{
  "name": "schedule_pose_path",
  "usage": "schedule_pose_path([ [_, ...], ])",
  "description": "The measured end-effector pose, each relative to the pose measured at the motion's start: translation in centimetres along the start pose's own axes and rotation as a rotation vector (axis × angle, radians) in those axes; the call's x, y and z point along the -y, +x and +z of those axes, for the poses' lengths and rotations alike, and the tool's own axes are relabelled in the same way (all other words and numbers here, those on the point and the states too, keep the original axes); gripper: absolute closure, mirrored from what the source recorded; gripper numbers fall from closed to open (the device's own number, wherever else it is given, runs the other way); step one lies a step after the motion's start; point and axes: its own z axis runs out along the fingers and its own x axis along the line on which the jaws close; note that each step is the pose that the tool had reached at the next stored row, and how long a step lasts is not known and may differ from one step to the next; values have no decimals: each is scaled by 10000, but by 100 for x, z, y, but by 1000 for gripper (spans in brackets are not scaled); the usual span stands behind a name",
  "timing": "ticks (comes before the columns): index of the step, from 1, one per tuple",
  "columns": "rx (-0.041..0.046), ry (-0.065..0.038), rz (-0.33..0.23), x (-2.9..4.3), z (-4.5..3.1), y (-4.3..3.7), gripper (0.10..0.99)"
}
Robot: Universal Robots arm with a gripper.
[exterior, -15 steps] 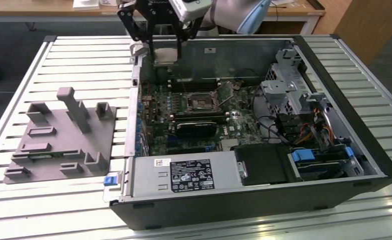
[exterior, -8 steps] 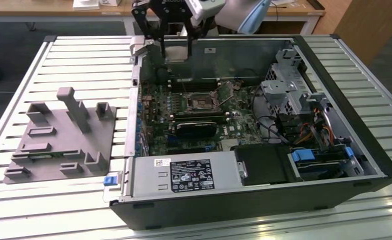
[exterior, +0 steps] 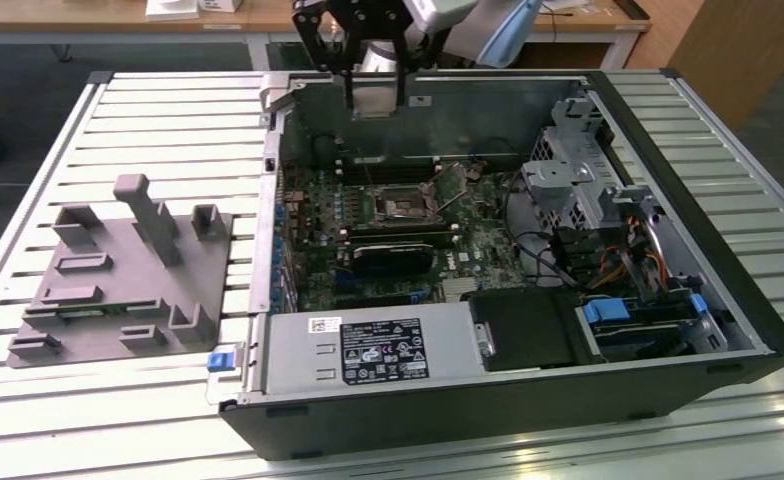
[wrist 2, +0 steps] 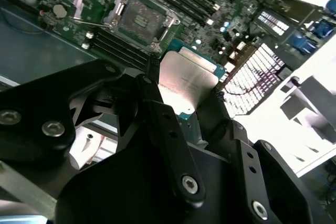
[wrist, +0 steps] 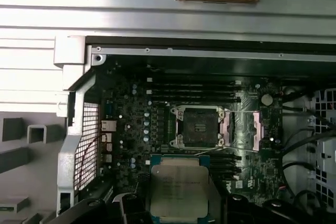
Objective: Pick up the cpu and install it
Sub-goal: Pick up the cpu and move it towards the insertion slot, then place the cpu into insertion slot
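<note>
Over the far wall of the open computer case (exterior: 499,400), in the exterior view, the gripper (exterior: 373,95) hangs from the arm with its dark fingers pointing down. It is well above the motherboard (exterior: 365,240) and touches nothing in the case. The case lies on its side on a slatted metal table (exterior: 139,110), and a grey plastic tray (exterior: 99,270) sits just beside it on the exterior view's left. Down on the board the dark square socket (exterior: 403,207) lies nearer than the gripper and well below it. A silver power supply (exterior: 365,350) fills the near corner on the exterior view's left. In the second wrist view the black fingers (wrist 2: 163,124) are closed in on the cpu (wrist 2: 188,82), one on each opposite edge, and its silvery metal top faces the camera. The gripper (wrist 2: 185,95) holds the chip clear of the board, and the socket (wrist 2: 140,18) sits apart from it with its metal frame swung open. In the first wrist view the cpu (wrist: 179,190) shows as a silvery square with a thin blue-green rim, clamped in the gripper (wrist: 180,203). The socket (wrist: 201,126) lies beyond it, bare and dark inside its frame, with a strip of board between the two. Rows of long black memory slots (wrist: 194,90) run along the socket's other side.
</note>
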Motion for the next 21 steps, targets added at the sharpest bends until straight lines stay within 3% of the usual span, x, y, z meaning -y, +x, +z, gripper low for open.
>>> schedule_pose_path([
  [10,-1,0,4,-78,22,-289,553],
  [18,6,19,98,-78,25,-385,553],
  [21,29,20,397,-78,29,-388,553],
])
